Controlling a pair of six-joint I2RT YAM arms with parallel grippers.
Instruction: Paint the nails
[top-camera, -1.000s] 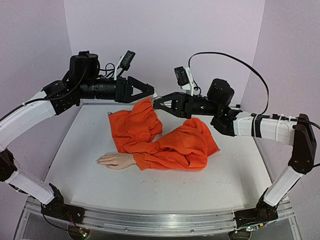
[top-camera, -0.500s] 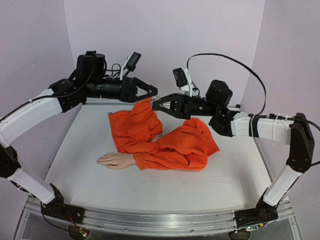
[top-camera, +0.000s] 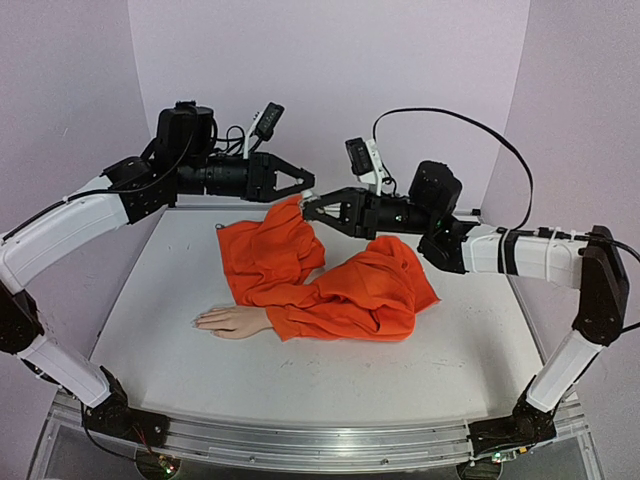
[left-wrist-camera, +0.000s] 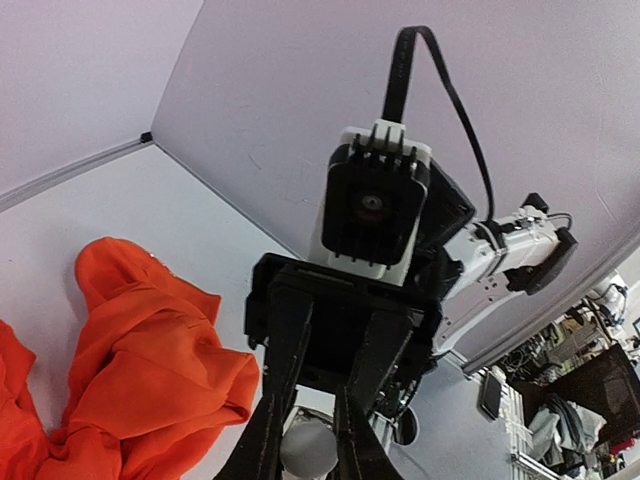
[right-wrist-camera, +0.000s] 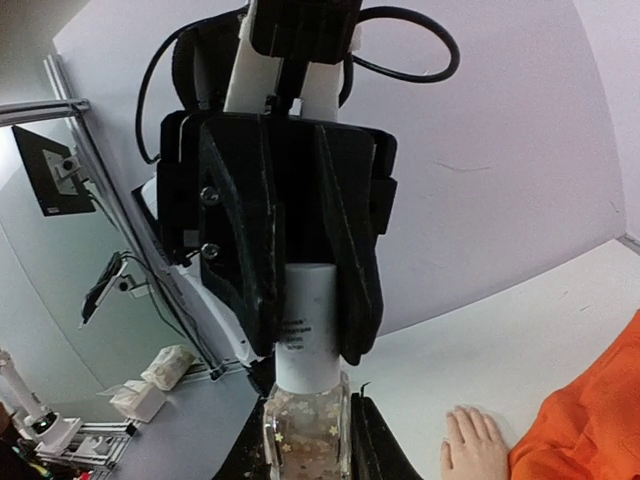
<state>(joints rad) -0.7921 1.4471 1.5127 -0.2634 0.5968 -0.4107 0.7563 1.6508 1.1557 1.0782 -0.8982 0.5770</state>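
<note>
The step in hand looked like opening the polish, with no painting begun. The left tool (top-camera: 306, 188) was pressed together on the white cap (right-wrist-camera: 305, 320), one finger on each side of it. The right tool (top-camera: 308, 208) met it nose to nose, pinching the glass bottle (right-wrist-camera: 305, 430) by its flecked body. Both were raised above the far part of the tabletop (top-camera: 400, 380).

The next move probably called for the left tool to twist and draw the cap free while the right tool kept the bottle from turning. The pinch on the cap had to be firm enough not to slip. Whether a brush hung under the cap could not be told.

The nails (top-camera: 199, 321) sat on the mannequin hand (top-camera: 228, 321), which lay flat on the tabletop. It lay well apart from the two tools, at about 7 o'clock from their meeting point in the top view. Its fingers pointed toward 9 o'clock, and its wrist ran into the crumpled orange sleeve (top-camera: 350, 290) at 3 o'clock.
</note>
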